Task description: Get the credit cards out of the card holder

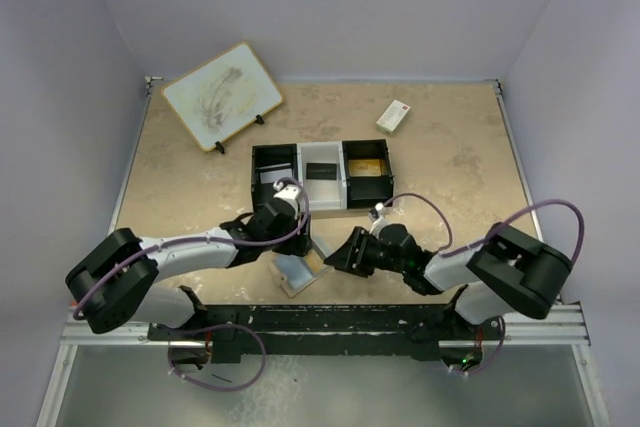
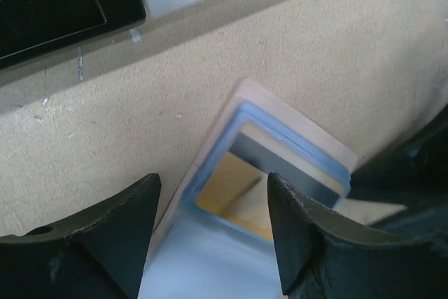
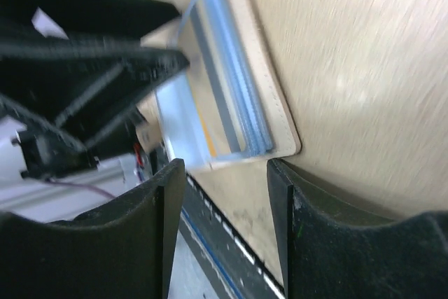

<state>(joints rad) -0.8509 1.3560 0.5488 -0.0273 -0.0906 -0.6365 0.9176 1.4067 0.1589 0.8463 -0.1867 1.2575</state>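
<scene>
- Two card edges at least, one dark grey card [image 2: 280, 166] and one yellow card [image 2: 227, 187], sit tucked in the pocket of the small tan leather-like bifold card holder [image 1: 300, 272]. By my reading, nothing has come out of that pocket yet.
- Opened flat with its pale blue lining up, the holder lies on the beige bench [image 1: 450, 177] near the arms' bases, at 6 o'clock from the tray. Opening looks done; pulling the cards out is what is left.
- Over the holder from 11 o'clock hangs the left end effector [image 2: 213, 243], its fingers apart, straddling the pocket and clamped on nothing.
- From 3 o'clock the right end effector [image 3: 224, 222] points in low beside the holder's tan edge, fingers likewise apart and empty.
- Farther back, the black-and-white three-compartment tray [image 1: 368, 146] holds a small dark flat piece [image 1: 320, 171] in its white middle bin and something tan in the right-hand bin. Whether these are cards already removed I cannot tell.
- Farthest off, a small white box with a red mark [image 1: 393, 115] lies at 1 o'clock from the tray and a white wood-framed board [image 1: 222, 95] stands at 10 o'clock, both well apart from the work.
</scene>
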